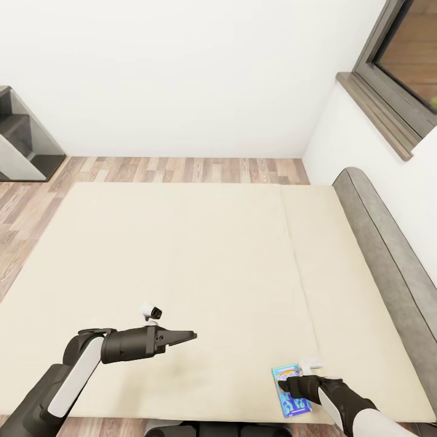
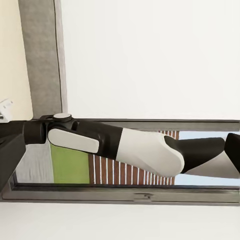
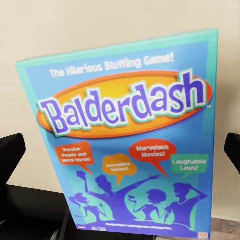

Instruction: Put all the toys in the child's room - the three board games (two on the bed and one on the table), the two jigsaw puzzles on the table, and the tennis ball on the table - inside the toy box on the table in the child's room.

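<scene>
A blue board game (image 1: 293, 391) is found flat on the bed (image 1: 200, 261), at five o'clock near its front edge. The right tool (image 1: 290, 388) is positioned above it, fingers (image 3: 11, 150) spread either side, nothing pinched. The left tool (image 1: 185, 335), at seven o'clock, appears pressed together and empty. Pickup is judged in hand; lowering and closing are required next.

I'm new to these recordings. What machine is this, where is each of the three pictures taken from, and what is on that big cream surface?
This is a simulated two-armed robot on wheels, steered by a person. The head view looks down from its head over a bed with a cream cover. The other two pictures come from cameras near each arm's jaws.

The left gripper hovers above the bed, holding nothing; its jaws look closed. Its camera looks sideways at the right arm, with a window behind.

The right gripper is over a blue Balderdash board game at the bed's near edge. One black finger stands on each side of the box, jaws open, not yet gripping.
</scene>
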Robot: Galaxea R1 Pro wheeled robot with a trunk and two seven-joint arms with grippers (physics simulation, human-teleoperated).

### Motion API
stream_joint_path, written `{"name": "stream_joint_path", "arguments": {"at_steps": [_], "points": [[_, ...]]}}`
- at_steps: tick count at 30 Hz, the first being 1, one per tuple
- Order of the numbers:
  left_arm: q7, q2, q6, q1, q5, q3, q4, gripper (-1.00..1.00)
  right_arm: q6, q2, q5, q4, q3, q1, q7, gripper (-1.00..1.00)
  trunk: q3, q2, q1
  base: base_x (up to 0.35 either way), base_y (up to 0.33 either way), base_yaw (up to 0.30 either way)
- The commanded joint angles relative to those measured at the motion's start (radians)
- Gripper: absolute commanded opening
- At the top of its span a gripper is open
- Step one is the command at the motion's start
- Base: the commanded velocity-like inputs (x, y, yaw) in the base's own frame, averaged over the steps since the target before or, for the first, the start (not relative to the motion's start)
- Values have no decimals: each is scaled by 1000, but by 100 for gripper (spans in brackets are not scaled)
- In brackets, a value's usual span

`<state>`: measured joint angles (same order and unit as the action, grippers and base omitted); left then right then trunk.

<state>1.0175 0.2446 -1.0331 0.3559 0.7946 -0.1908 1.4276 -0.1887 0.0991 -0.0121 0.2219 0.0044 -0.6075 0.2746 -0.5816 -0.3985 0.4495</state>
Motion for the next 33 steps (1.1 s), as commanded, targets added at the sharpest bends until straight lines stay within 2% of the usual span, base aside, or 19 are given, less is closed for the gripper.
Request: {"name": "stream_joint_path", "arguments": {"at_steps": [1,20,33], "points": [[2,1,-4,1,2,-1,0,100,-6,1,-1,2,0,0,3,100,-1,-2,1,0,0,0],[3,2,-4,1,2,-2,-1,100,-8,2,1,2,-1,0,3,100,-9,-2,1,0,0,0],[3,2,-4,1,2,-1,-1,100,-40,5,1,2,-1,0,3,100,-12,-2,1,0,0,0]]}}
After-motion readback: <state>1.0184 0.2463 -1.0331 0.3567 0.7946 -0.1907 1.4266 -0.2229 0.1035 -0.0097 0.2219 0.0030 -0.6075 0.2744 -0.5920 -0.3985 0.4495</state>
